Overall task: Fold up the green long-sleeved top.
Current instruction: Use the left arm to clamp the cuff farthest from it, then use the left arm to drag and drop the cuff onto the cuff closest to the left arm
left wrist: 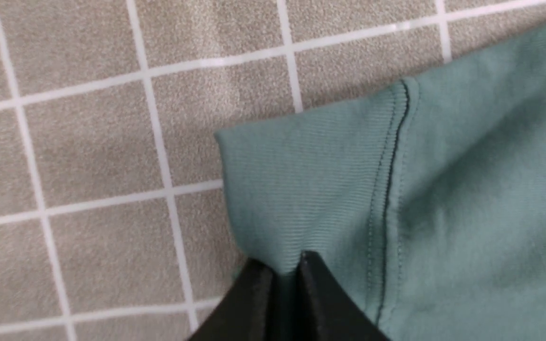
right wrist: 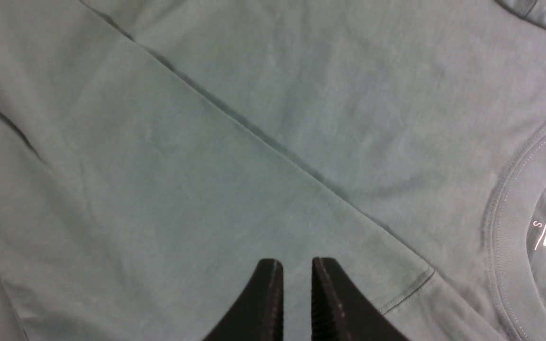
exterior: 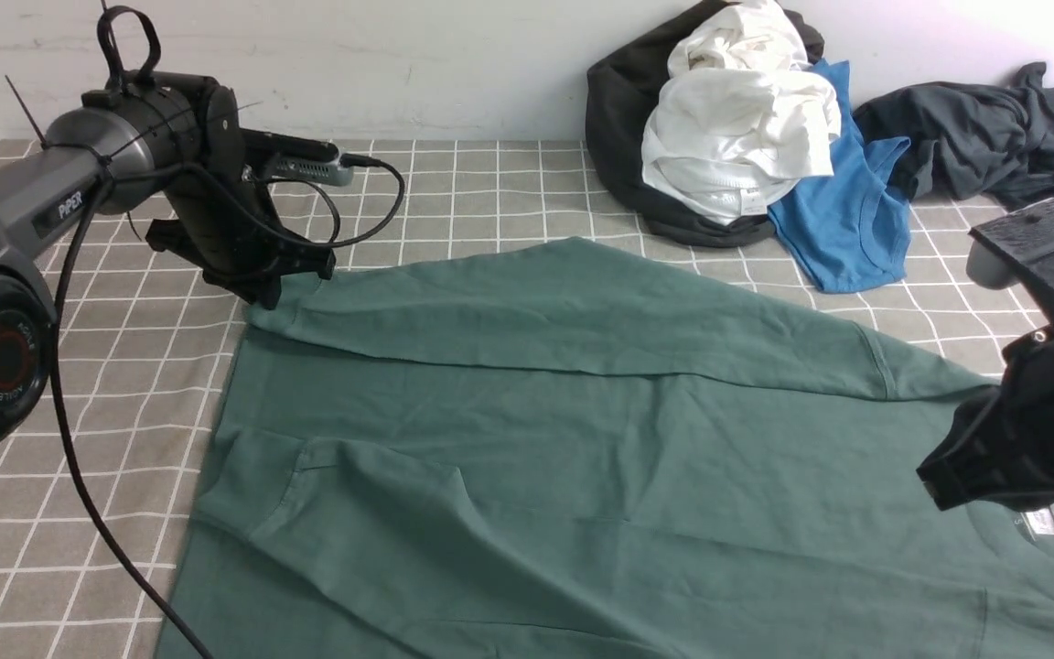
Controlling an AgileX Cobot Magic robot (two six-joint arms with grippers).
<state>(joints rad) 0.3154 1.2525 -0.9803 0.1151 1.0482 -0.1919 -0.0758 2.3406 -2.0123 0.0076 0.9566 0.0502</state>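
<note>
Two grippers were seen at the green long-sleeved top (exterior: 582,439), which was spread flat on the checked cloth (exterior: 106,394). Its cuff (left wrist: 301,189) was pinched by the left gripper (left wrist: 286,265). The right gripper (right wrist: 296,265) was kept narrow near the collar (right wrist: 505,227); whether cloth was caught could not be told.

White garment (exterior: 737,119), blue garment (exterior: 847,229), seemingly charcoal garment (exterior: 975,137), checked cloth (exterior: 490,192) beneath.

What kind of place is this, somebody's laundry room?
More likely a robot test bench than a home, though I can't be sure: a grey checked cloth against a bare white wall, a left arm and right arm over the green top, and a heap of spare clothes.
</note>
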